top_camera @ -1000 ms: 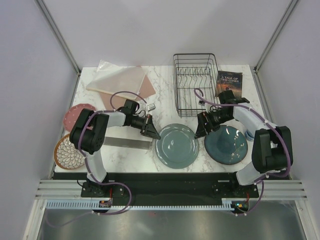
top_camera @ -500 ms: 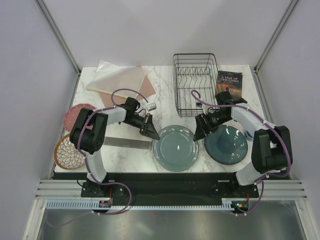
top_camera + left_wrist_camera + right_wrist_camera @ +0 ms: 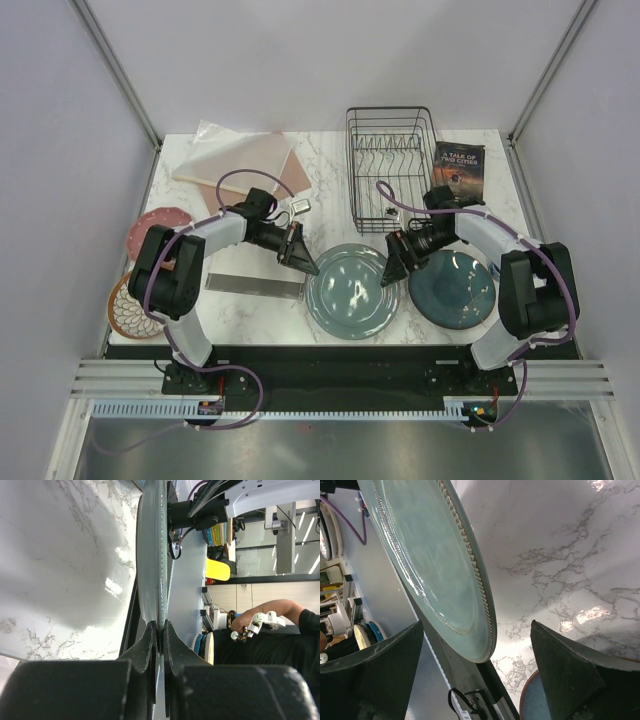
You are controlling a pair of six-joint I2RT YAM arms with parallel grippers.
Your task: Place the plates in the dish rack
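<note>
The round teal-green ceramic plate (image 3: 350,290) is gripped at its left rim by the left pincer (image 3: 310,268), whose fingers are clenched on the beaded edge. The right pincer (image 3: 390,272) is released, its fingers spread about the opposite rim. The black wire dish rack (image 3: 351,170) is seen just beyond it, and the dark glossy blue plate (image 3: 455,290) lies at its right on the white marble worktop (image 3: 330,200).

Marble table (image 3: 330,170): dish rack (image 3: 390,150), book (image 3: 458,165) rear; pinkish sheet (image 3: 262,165) rear-left; blue plate (image 3: 455,290) right; pink plate (image 3: 150,228), patterned plate (image 3: 128,310) left.
</note>
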